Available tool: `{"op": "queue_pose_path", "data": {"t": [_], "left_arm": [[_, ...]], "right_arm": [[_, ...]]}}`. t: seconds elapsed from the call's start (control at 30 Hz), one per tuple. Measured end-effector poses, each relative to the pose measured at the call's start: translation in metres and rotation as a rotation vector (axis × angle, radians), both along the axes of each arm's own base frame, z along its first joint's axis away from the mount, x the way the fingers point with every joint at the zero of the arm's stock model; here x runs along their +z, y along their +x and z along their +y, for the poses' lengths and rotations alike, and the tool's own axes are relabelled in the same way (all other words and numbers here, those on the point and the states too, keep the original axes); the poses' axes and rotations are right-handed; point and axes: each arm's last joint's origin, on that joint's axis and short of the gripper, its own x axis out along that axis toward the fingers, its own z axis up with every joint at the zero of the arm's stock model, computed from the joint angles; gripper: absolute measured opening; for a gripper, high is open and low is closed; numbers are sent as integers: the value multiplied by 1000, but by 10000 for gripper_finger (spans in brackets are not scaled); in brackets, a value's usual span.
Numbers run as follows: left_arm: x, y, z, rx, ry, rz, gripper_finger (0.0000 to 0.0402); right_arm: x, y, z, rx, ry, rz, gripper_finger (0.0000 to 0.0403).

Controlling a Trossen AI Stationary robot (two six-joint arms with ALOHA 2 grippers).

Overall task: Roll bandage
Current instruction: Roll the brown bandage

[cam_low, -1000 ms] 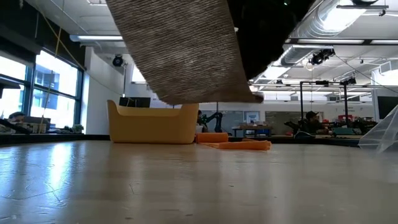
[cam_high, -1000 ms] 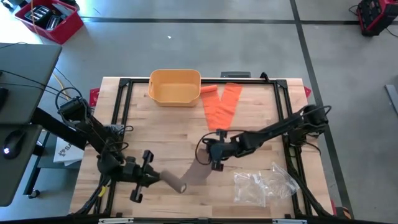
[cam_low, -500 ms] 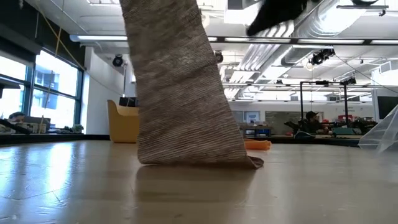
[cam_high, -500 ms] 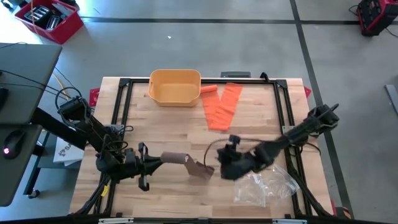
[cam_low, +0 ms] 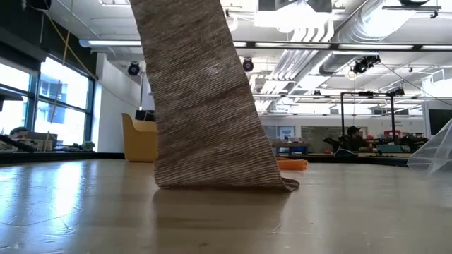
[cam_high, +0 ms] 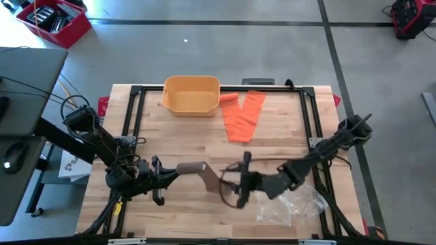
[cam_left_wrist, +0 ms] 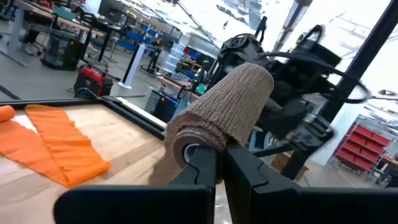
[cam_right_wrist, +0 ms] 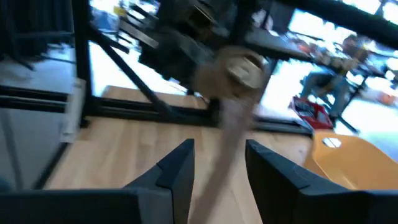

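Note:
A grey-brown bandage is partly wound into a roll [cam_high: 192,167], and my left gripper [cam_high: 174,171] is shut on it, holding it level above the table's near left part. From the roll's right end a loose tail [cam_low: 205,106] hangs down, its bottom edge [cam_low: 222,185] resting on the wood. My right gripper [cam_high: 229,185] stands open just right of the tail and faces the roll [cam_right_wrist: 239,67]. The tail [cam_right_wrist: 231,127] hangs between its fingers in the right wrist view but farther off; it touches nothing. My left gripper pinches the roll's near end [cam_left_wrist: 200,144] between its two fingers [cam_left_wrist: 202,163]. The fingers come level from the table's left and lie along the roll. The roll is lifted clear of the table and sticks out beyond the fingertips, with the tail hanging from its far end.
A yellow bin [cam_high: 192,94] stands at the far edge. Right of it lie a flat orange bandage [cam_high: 243,117] and a small orange roll [cam_high: 228,99]. A crumpled clear plastic bag [cam_high: 291,201] lies at the near right, close under my right arm.
My right gripper has let go of the tail, risen and drawn back toward the near right, then turned to face the roll. The tail's free end has dropped onto the table. My left gripper has rolled its wrist in place, swinging the roll level.

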Motion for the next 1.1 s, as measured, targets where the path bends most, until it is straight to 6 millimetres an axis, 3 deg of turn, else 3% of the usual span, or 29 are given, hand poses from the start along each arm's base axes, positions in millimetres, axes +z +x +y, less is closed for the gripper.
{"op": "queue_pose_path", "data": {"t": [0.17, 0.4, 0.63, 0.9, 1.1], "left_arm": [[0, -1, -1, -12, 2, -2, 5], [0, -1, -2, -31, 10, -7, 5], [-1, 0, -3, -48, 33, 0, 5], [-4, 1, -5, -103, 56, 2, 5], [-6, 2, -7, -132, 52, 7, 5]], "right_arm": [[-12, 16, -22, 38, 89, 67, 132], [-26, 33, -34, 77, 81, 92, 131], [-25, 34, -36, 99, 88, 90, 103], [-21, 31, -30, 95, 0, 66, 9], [-14, 22, -18, 28, -135, 34, 2]]}}
